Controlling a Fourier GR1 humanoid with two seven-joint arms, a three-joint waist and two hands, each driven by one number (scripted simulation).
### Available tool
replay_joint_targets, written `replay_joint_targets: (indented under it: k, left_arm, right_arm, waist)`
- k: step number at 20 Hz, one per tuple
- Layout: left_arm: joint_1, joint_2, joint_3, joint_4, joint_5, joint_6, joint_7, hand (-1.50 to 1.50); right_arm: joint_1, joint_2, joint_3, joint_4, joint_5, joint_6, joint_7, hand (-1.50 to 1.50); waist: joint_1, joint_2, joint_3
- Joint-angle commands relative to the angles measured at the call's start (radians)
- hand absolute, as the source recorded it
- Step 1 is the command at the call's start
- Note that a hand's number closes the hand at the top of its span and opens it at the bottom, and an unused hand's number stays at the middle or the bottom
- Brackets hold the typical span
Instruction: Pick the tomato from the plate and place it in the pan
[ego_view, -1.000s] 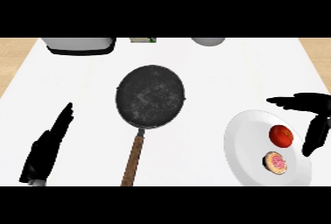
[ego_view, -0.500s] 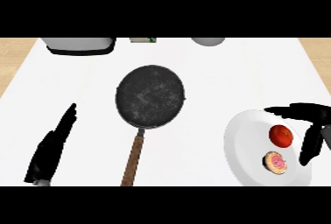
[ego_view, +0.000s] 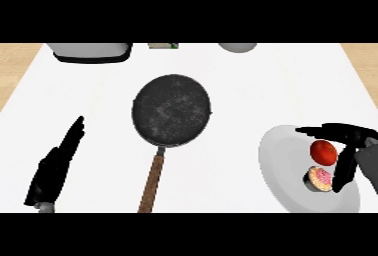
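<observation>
A red tomato (ego_view: 323, 152) lies on a white plate (ego_view: 284, 165) at the right of the counter, with a small pink-topped pastry (ego_view: 320, 178) just in front of it. My right hand (ego_view: 353, 150) hovers at the tomato, fingers spread open: some reach over its far side, others hang down along its right side. The fingers are not curled round it. A dark round pan (ego_view: 171, 110) with a brown wooden handle (ego_view: 152, 180) sits at the counter's middle, holding nothing. My left hand (ego_view: 55, 167) rests open at the lower left, far from the pan.
At the counter's far edge stand a grey-white appliance (ego_view: 90, 51) at the left, a small green-and-white item (ego_view: 162, 45) and a pale round object (ego_view: 238, 47). Bare white counter lies between pan and plate.
My right hand has moved down and left over the plate, closing in on the tomato. My left hand has shifted slightly. Tomato and pastry have shifted slightly right and away; the pan stays put.
</observation>
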Motion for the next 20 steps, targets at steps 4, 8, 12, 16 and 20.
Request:
replay_joint_targets:
  k: [4,8,12,16,20]
  left_arm:
    - [-0.031,-0.023,0.022,-0.012,-0.023,-0.027,0.054,0.0]
    - [0.015,0.013,0.049,-0.056,-0.014,-0.055,0.034,0.0]
    - [-0.025,-0.06,-0.003,-0.017,-0.071,0.001,0.031,0.0]
    - [0.017,-0.031,0.043,-0.033,-0.029,-0.051,0.018,0.0]
    - [0.057,-0.028,0.036,-0.056,-0.039,-0.041,0.026,0.0]
  right_arm:
    - [-0.024,0.03,-0.041,0.115,0.051,-0.061,-0.106,1.5]
    - [0.0,0.093,-0.081,0.043,-0.001,-0.029,0.008,1.5]
    - [0.006,0.056,-0.076,0.163,0.026,-0.057,-0.143,1.5]
    - [0.008,0.084,-0.084,0.19,0.052,-0.126,-0.169,1.5]
    - [0.036,0.177,-0.099,-0.068,0.115,-0.322,0.237,1.5]
  waist:
    - [0.002,0.001,0.001]
    - [-0.002,-0.001,0.0]
    - [0.002,0.003,0.001]
    - [0.005,0.002,0.001]
    - [-0.02,-0.013,-0.003]
